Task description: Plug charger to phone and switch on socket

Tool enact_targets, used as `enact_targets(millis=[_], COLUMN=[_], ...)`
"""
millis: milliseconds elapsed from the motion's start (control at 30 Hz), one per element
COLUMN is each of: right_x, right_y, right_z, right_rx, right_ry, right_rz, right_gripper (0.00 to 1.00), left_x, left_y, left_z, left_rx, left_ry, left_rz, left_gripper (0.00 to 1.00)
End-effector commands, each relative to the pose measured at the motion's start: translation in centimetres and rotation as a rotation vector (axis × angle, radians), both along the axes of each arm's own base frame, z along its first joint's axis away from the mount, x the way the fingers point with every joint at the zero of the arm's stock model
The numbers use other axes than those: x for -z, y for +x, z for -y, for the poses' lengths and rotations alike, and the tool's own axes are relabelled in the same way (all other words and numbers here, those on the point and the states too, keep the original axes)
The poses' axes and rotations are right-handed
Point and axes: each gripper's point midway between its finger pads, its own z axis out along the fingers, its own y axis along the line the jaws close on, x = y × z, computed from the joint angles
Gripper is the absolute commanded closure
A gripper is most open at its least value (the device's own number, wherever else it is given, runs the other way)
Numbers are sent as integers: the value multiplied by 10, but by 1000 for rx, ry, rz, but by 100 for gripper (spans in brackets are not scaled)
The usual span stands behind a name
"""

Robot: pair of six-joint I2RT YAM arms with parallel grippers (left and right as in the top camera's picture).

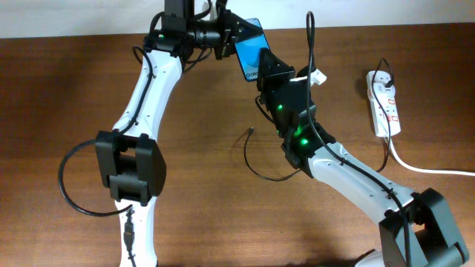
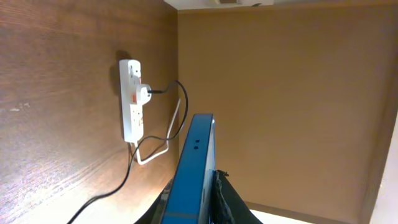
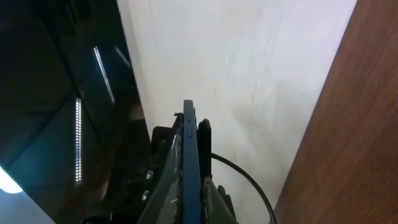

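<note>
The phone (image 1: 251, 48), blue screen up, is held in the air above the table's far edge, gripped by both arms. My left gripper (image 1: 231, 37) is shut on its far end and my right gripper (image 1: 261, 70) on its near end. In the left wrist view the phone's blue edge (image 2: 196, 168) stands between the jaws (image 2: 198, 211); in the right wrist view its edge (image 3: 189, 168) does the same (image 3: 191, 208). The charger cable's plug tip (image 1: 251, 132) lies loose on the table, its cable curving under my right arm. The socket (image 1: 384, 104) lies at the right; it also shows in the left wrist view (image 2: 130, 99).
The charger's white plug (image 2: 143, 93) sits in the socket, its black cable (image 2: 127, 177) trailing over the table. The socket's thick white cord (image 1: 430, 169) runs off to the right edge. The left arm's black cable loop (image 1: 67, 185) hangs at the left.
</note>
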Motion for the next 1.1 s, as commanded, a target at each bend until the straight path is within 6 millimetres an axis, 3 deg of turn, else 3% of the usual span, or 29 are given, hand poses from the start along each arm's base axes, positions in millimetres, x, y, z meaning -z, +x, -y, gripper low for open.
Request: enact_targets(millis=[0, 100, 333, 400, 567, 667, 833, 1067], right_x=[28, 28, 27, 28, 28, 28, 28, 16], right_y=[-20, -20, -19, -19, -16, -14, -7, 7], right_z=[-51, -51, -51, -51, -45, -40, -27, 7], right_rx=[-228, -228, -226, -226, -206, -197, -171, -240], right_ry=[-158, -159, -158, -159, -161, -161, -163, -245], right_rz=[-23, -23, -23, -23, -25, -26, -26, 35], right_gripper=[96, 96, 95, 88, 86, 72, 60, 31], left_x=[-13, -12, -11, -11, -11, -11, -11, -4], left_y=[10, 10, 9, 9, 10, 10, 10, 13], left_z=[16, 16, 15, 15, 15, 15, 15, 2], left_rx=[-74, -76, -76, -76, -78, -77, -77, -96], left_ry=[62, 64, 66, 66, 66, 66, 66, 83], left_rz=[146, 147, 138, 138, 138, 138, 138, 99], left_gripper=[92, 100, 100, 100, 100, 100, 100, 100])
